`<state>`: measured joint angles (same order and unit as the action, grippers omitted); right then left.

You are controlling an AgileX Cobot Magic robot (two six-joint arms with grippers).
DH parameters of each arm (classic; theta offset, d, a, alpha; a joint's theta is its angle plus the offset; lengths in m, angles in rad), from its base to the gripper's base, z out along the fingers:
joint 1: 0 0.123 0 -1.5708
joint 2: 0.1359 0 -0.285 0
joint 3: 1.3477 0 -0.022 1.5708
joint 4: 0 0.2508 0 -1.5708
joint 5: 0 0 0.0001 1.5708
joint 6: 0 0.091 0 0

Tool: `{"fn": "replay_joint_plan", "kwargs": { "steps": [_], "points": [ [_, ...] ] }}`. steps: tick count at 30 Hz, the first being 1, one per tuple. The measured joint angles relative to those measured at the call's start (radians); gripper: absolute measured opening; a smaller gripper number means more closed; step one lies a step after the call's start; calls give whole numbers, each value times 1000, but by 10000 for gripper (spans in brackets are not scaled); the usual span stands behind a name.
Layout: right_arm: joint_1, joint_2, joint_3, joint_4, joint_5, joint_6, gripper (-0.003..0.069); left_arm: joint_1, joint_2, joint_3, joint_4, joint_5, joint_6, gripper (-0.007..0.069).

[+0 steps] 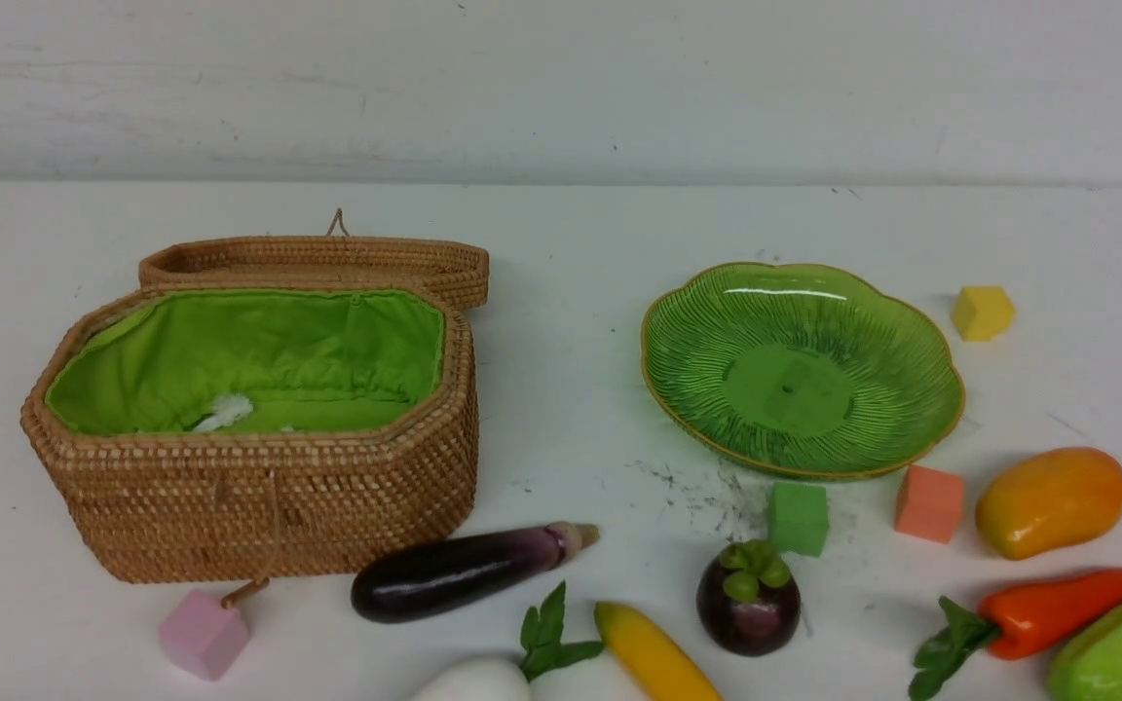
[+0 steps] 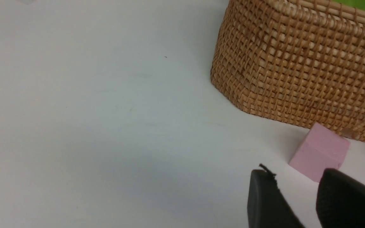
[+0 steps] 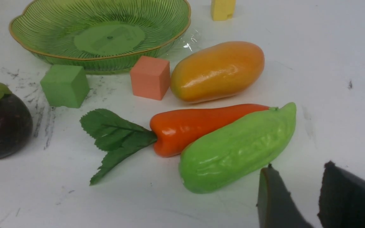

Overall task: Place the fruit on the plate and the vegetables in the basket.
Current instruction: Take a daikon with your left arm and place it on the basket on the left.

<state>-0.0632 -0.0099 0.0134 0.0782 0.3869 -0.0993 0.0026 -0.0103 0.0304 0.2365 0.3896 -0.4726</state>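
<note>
The open basket [image 1: 259, 506] stands at the left, a small white thing on its green lining. The green plate [image 1: 707, 321] sits empty at the right. Along the front lie the eggplant [image 1: 464, 571], radish [image 1: 473, 682], banana [image 1: 654, 657] and mangosteen [image 1: 748, 599]. At the far right are the mango [image 1: 1051, 501], pepper [image 1: 1058, 608] and cucumber [image 1: 1121, 652]. My left gripper [image 2: 296, 172] is open over bare table near the basket wall [image 2: 296, 72]. My right gripper [image 3: 299, 167] is open beside the cucumber [image 3: 236, 148], holding nothing. Neither gripper shows in the front view.
Foam cubes lie about: pink [image 1: 203, 633] by the basket's front corner, green [image 1: 799, 518] and orange [image 1: 929, 502] at the plate's near rim, yellow [image 1: 982, 313] to the right of it. The basket lid [image 1: 317, 258] hangs back behind the basket. A wall runs along the table's far edge.
</note>
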Motion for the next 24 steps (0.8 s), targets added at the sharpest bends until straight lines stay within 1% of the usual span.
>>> {"fn": "replay_joint_plan", "kwargs": {
  "steps": [1, 4, 5, 10, 12, 14, 16, 17, 18, 19, 22, 24],
  "points": [
    [0, 0, 0, 0, 0, 0, 242, 0, 0, 0, 0, -7, -1, 239],
    [0, 0, 0, 0, 0, 0, 242, 0, 0, 0, -4, -104, -20, 239],
    [0, 0, 0, 0, 0, 0, 242, 0, 0, 0, -4, -114, -20, 239],
    [0, 0, 0, 0, 0, 0, 242, 0, 0, 0, -5, -503, -23, 239],
    [0, 0, 0, 0, 0, 0, 242, 0, 0, 0, -5, -617, -25, 239],
    [0, 0, 0, 0, 0, 0, 242, 0, 0, 0, -26, -699, -59, 239],
    [0, 0, 0, 0, 0, 0, 242, 0, 0, -27, -56, -712, -105, 239],
    [0, 0, 0, 0, 0, 0, 242, 0, 0, -27, -56, -712, -110, 239],
    [0, 0, 0, 0, 0, 0, 242, 0, 0, -57, -66, -702, -130, 239],
    [0, 0, 0, 0, 0, 0, 242, 0, 0, -130, -75, -676, -147, 239],
    [0, 0, 0, 1, 0, 0, 242, 0, 43, -327, -80, -563, -157, 239],
    [0, 0, 0, 1, 0, 0, 242, 0, 113, -476, -81, -426, -157, 239]
  ]
}}
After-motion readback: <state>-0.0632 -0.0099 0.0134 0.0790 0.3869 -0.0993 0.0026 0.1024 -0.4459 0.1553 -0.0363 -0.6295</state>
